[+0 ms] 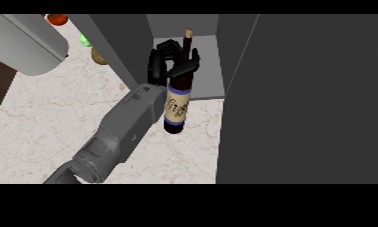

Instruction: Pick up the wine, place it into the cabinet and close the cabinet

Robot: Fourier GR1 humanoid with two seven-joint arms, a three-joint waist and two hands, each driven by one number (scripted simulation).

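Observation:
The wine bottle [176, 106] is dark, with a cream label edged in blue and a cork-coloured top. It is tilted, neck pointing into the open cabinet [208, 73] and base out over the counter in front of the shelf edge. My left hand [164, 63] is shut round the bottle's shoulder and neck, palm on the left, fingers curling to the right. The left forearm runs up from the lower left. The cabinet's dark door [303, 101] stands open and fills the right side. My right hand does not show.
A large pale grey rounded object [28, 43] sits at the upper left. Behind it lie a red item [57, 19], a green one [85, 40] and a tan one [98, 56]. The marble counter [44, 116] spreads across the left.

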